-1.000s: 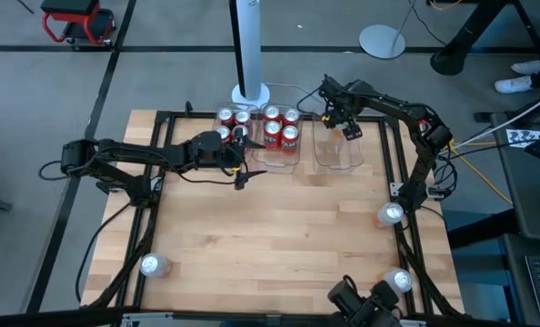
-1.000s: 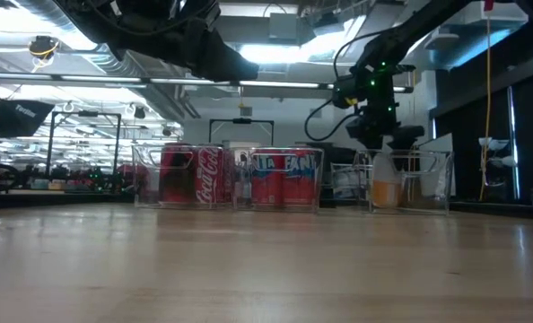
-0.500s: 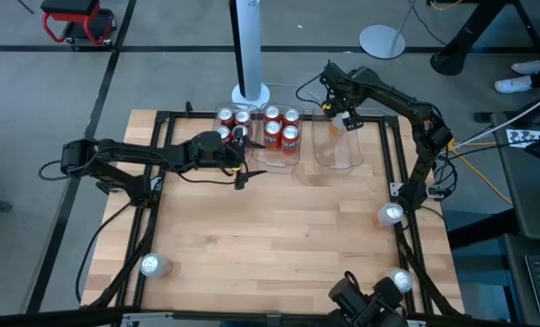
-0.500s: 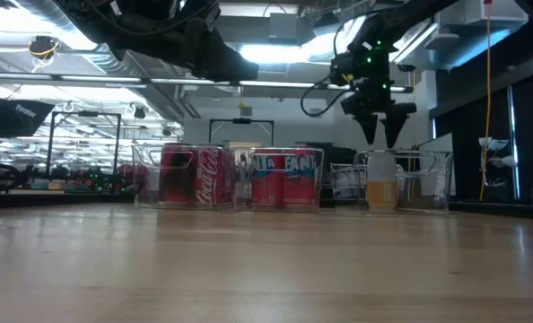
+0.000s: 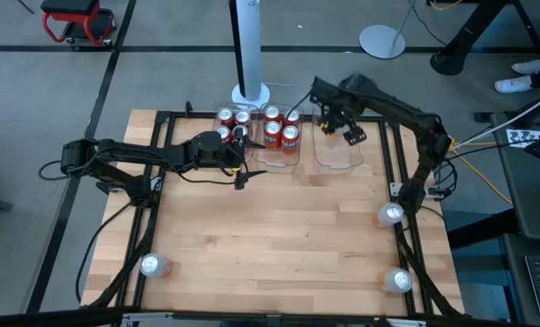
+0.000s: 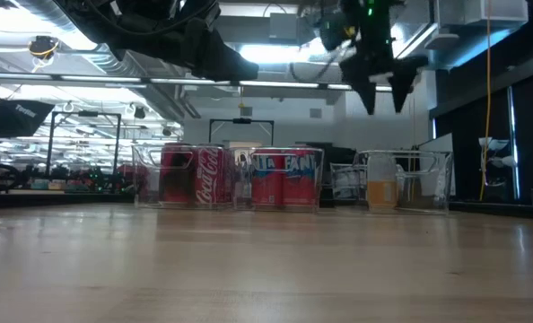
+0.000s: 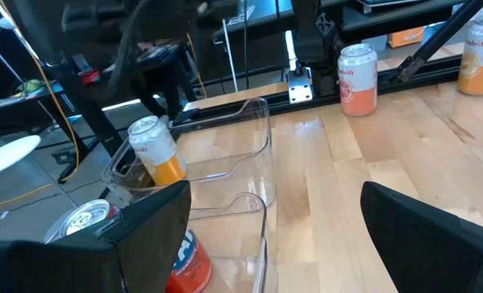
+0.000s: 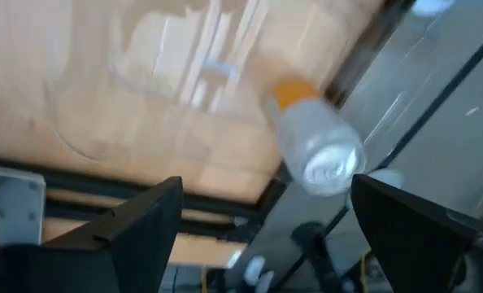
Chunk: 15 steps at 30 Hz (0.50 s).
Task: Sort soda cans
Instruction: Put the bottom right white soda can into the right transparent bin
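A pale soda can with an orange band (image 6: 382, 184) stands upright on its base in the right clear bin (image 5: 338, 153). My right gripper (image 6: 385, 90) hangs open high above it, fingers pointing down; its wrist view looks down on the can's silver top (image 8: 321, 159). Red soda cans (image 5: 281, 134) stand in the middle bin, and more (image 5: 232, 120) in the left one. My left gripper (image 5: 243, 160) stands open and nearly level in front of those bins, touching nothing. The left wrist view shows the pale can (image 7: 156, 150) and a red can (image 7: 103, 220).
Three loose pale cans stand on the table: one at the right edge (image 5: 391, 214), one at the near right corner (image 5: 397, 280), one at the near left (image 5: 152, 265). A white pole base (image 5: 250, 93) stands behind the bins. The middle of the wooden table (image 5: 279, 236) is bare.
My right gripper has risen from around the pale can in the right bin to well above it, staying open. The can stays upright where it was.
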Each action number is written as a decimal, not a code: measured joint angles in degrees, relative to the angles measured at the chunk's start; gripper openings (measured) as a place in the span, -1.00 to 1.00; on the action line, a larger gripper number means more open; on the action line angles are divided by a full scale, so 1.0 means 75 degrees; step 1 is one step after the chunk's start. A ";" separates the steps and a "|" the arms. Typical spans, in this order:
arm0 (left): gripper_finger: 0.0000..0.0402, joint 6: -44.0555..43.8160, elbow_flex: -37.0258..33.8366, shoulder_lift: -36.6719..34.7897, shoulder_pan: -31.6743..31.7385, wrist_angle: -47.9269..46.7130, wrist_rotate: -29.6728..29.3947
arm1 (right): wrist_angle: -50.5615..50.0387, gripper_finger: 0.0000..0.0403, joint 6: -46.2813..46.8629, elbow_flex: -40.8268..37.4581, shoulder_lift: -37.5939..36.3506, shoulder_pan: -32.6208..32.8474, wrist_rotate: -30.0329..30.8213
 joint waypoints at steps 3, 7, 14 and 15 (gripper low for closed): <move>0.73 -0.0001 0.0000 0.0000 0.0000 -0.0005 0.0000 | -0.0055 0.76 0.0466 -0.0028 -0.0344 0.0693 -0.0303; 0.73 -0.0001 0.0000 0.0000 -0.0002 -0.0028 0.0000 | -0.0033 0.76 0.1180 -0.0034 -0.0726 0.1752 -0.0361; 0.73 -0.0030 -0.0003 0.0000 -0.0002 -0.0046 0.0000 | -0.0033 0.76 0.2836 -0.0034 -0.1161 0.3675 -0.0632; 0.73 -0.0031 -0.0003 0.0000 0.0001 -0.0044 0.0000 | -0.0033 0.76 0.3110 -0.0034 -0.1193 0.3947 -0.0631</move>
